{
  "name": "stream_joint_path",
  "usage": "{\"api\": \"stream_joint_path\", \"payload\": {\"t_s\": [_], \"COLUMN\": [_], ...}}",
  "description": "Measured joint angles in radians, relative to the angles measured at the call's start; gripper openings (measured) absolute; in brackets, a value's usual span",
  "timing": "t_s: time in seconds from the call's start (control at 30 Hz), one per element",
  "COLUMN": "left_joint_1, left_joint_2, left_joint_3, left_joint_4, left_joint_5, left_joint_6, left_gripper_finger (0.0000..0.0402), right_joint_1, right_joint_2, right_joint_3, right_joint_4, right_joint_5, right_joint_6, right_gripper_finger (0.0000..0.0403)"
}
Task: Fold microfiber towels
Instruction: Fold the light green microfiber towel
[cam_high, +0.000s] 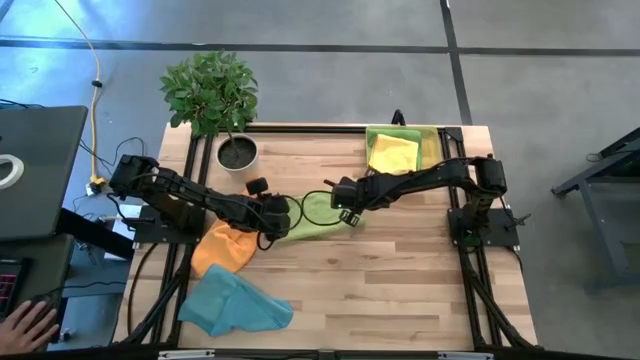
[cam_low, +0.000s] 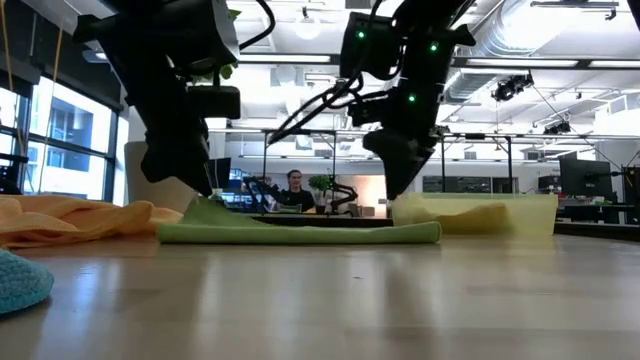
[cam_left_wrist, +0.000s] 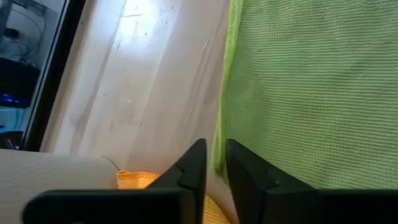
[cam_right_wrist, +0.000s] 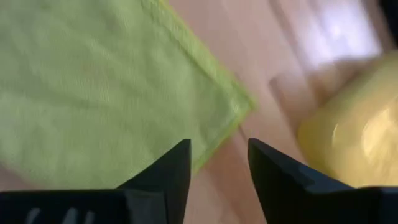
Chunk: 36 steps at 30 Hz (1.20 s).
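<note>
A lime green towel (cam_high: 318, 216) lies folded flat at the table's middle; it also shows in the low view (cam_low: 300, 232). My left gripper (cam_high: 276, 214) is slightly open at its left edge. My right gripper (cam_right_wrist: 217, 152) is open and empty, just above the towel's right corner (cam_right_wrist: 239, 102). An orange towel (cam_high: 222, 248) and a light blue towel (cam_high: 235, 303) lie crumpled at the near left. A yellow towel (cam_high: 392, 152) lies on another green one (cam_high: 402, 131) in the tray. My left gripper has the lime green towel's left edge (cam_left_wrist: 219, 149) loose between its two fingers, coming down from above. That edge stands a little raised (cam_low: 205, 212); the rest of the towel lies flat on the table.
A potted plant (cam_high: 225, 110) stands at the far left. A translucent yellow tray (cam_high: 442, 150) sits at the far right. Bare wood (cam_high: 400, 280) spreads over the near right. A person's hand (cam_high: 25, 325) shows off the table at the near left.
</note>
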Motion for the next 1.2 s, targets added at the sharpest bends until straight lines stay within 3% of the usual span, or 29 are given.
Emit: {"api": "stream_joint_path", "payload": {"t_s": [0.13, 0.23, 0.33, 0.43, 0.53, 0.8, 1.03, 1.2], "left_joint_1": [0.0, -0.001, -0.006, -0.007, -0.006, 0.022, 0.0, -0.032], "left_joint_2": [-0.001, -0.005, -0.005, 0.0, 0.005, 0.005, 0.003, 0.004], "left_joint_3": [0.0, 0.0, 0.0, 0.0, -0.03, -0.128, -0.179, -0.19], "left_joint_4": [0.0, -0.002, -0.002, 0.003, 0.051, 0.214, 0.376, 0.432], "left_joint_5": [-0.026, 0.025, 0.145, 0.27, 0.279, 0.347, 0.436, 0.447], "left_joint_6": [0.007, -0.011, -0.003, 0.037, 0.042, 0.011, -0.13, -0.226], "left_gripper_finger": [0.0097, 0.0114, 0.0119, 0.0118, 0.0116, 0.0116, 0.0115, 0.0115], "right_joint_1": [0.014, 0.053, 0.104, 0.139, 0.155, 0.162, 0.142, 0.1], "right_joint_2": [-0.001, -0.001, -0.002, -0.002, -0.023, -0.174, -0.339, -0.37], "right_joint_3": [0.0, 0.0, 0.0, -0.003, -0.081, -0.362, -0.563, -0.699], "right_joint_4": [-0.105, -0.237, -0.38, -0.413, -0.33, 0.07, 0.452, 0.721], "right_joint_5": [-0.044, 0.013, 0.088, 0.105, 0.115, -0.012, -0.007, 0.016], "right_joint_6": [0.087, 0.155, 0.248, 0.309, 0.338, 0.436, 0.485, 0.495], "right_gripper_finger": [0.0164, 0.0161, 0.0154, 0.015, 0.015, 0.0149, 0.0149, 0.0166]}}
